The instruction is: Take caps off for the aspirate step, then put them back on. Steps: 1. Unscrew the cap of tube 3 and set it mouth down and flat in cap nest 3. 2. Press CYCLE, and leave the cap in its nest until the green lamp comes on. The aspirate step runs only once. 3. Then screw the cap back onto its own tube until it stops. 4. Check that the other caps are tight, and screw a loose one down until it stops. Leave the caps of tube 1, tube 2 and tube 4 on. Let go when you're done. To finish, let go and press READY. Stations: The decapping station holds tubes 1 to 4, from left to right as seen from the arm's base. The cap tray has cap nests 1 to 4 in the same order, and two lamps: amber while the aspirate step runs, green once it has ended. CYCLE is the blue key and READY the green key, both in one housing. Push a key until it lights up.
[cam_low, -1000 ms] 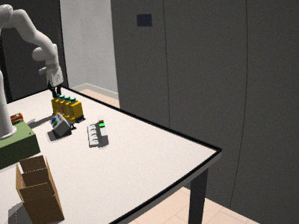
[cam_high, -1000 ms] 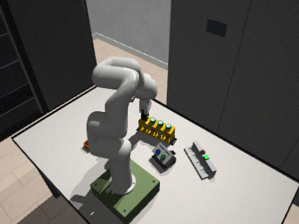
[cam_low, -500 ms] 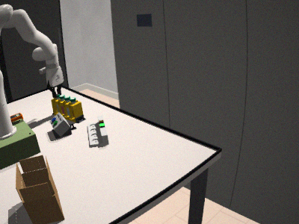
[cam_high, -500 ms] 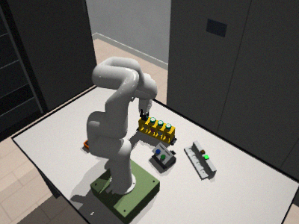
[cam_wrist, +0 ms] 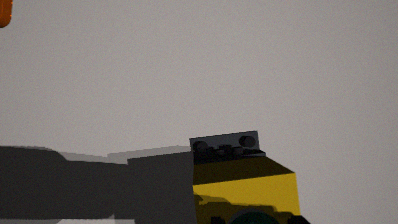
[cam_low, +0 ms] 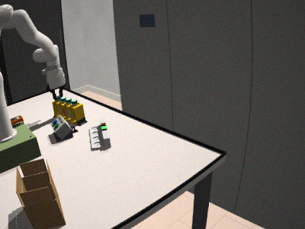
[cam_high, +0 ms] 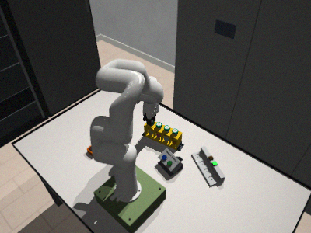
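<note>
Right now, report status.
Hand shut on end cap of yellow decapping station. Green lamp lit on cap tray. Nothing blocking.

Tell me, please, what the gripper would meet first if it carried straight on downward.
The gripper points down, shut on the end tube's cap in the yellow decapping station; going on would likely press that tube.

Yellow decapping station [cam_high: 163, 137], apparently green caps [cam_high: 166, 127], green base plate [cam_high: 153, 199].
</note>
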### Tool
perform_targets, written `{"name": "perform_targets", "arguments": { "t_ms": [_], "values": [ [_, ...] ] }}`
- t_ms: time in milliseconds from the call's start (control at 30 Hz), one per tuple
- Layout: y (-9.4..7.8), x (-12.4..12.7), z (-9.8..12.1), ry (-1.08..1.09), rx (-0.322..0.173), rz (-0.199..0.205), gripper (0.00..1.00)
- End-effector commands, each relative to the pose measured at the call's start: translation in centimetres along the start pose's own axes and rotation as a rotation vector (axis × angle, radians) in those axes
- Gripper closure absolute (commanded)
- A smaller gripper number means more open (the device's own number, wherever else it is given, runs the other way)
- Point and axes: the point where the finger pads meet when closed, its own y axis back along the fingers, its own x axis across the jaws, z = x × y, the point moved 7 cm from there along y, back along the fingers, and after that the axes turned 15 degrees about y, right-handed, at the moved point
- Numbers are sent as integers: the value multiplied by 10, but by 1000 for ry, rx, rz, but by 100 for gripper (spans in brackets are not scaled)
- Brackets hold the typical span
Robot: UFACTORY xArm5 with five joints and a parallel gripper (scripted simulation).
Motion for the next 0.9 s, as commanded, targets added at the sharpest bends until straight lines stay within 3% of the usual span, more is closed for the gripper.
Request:
{"name": "perform_targets", "arguments": {
  "t_ms": [0,167,200,600,867],
  "values": [
    [1,1,0,-82,-4,4,100],
    [1,1,0,-131,-4,4,100],
    [1,1,0,-131,-4,4,54],
    [1,1,0,-131,-4,4,54],
    [19,1,-1,-131,-4,4,54]
  ]
}}
